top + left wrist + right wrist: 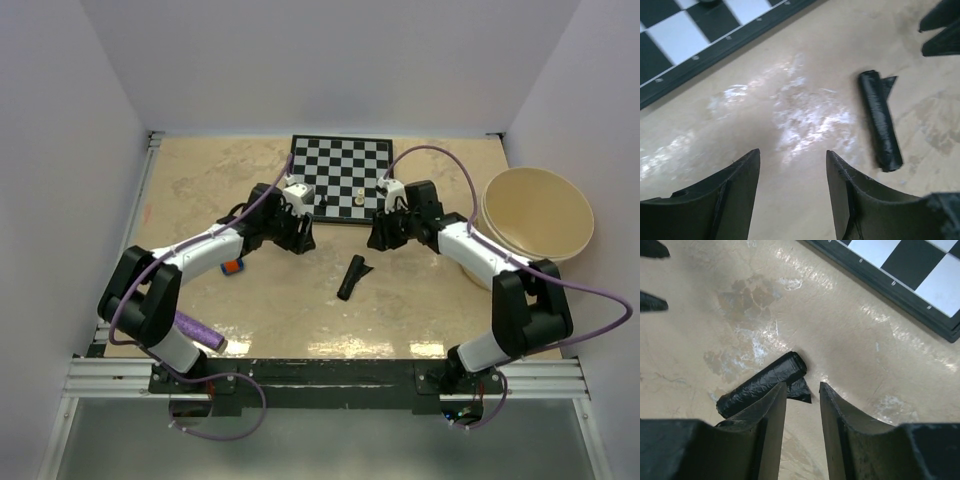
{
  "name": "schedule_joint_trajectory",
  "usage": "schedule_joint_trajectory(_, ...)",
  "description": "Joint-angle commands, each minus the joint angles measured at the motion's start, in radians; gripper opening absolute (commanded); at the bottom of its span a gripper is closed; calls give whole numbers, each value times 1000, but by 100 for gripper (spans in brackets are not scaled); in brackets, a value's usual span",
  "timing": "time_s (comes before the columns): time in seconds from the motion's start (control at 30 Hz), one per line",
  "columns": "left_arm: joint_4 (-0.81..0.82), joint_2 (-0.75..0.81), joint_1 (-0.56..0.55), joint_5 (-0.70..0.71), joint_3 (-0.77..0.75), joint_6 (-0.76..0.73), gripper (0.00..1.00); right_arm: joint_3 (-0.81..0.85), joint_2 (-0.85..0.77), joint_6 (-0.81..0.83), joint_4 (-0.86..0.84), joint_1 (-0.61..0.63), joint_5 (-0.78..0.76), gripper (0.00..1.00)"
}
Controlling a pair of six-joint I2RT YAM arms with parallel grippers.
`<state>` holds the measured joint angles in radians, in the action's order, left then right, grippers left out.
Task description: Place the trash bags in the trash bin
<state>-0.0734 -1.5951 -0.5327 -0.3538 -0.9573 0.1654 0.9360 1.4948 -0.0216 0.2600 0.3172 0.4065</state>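
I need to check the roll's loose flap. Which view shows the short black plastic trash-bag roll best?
Left wrist: the whole short black plastic trash-bag roll lies unobstructed, flap visible. Right wrist shows it close, but an end effector finger covers part. Top external shows it small and dark.

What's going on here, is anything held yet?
Not yet. The short roll of glossy black plastic trash bag lies on the beige table between the two arms, touched by neither. The left gripper and the right gripper hang near it by the black-and-white chessboard, jaws apart and empty, the right's narrower. The large round cream plastic trash bin stands at the right, no bag visible inside.
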Motion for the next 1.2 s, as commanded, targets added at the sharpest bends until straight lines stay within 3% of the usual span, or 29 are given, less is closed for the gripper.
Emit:
schedule_joint_trajectory(0.0, -74, 24, 46, 75, -72, -95, 59, 1, 62, -103, -13, 8, -12, 41)
schedule_joint_trajectory(0.3, -71, 32, 106, 98, -129, -90, 58, -61, 165, -155, 71, 8, 43, 41)
schedule_joint_trajectory(0.67, -51, 41, 126, 62, -77, -33, 56, -140, 211, -218, -25, 8, 86, 41)
schedule_joint_trajectory(1.17, -51, 126, 129, 67, 0, -36, 56, -109, 278, -281, -21, 10, -77, 28)
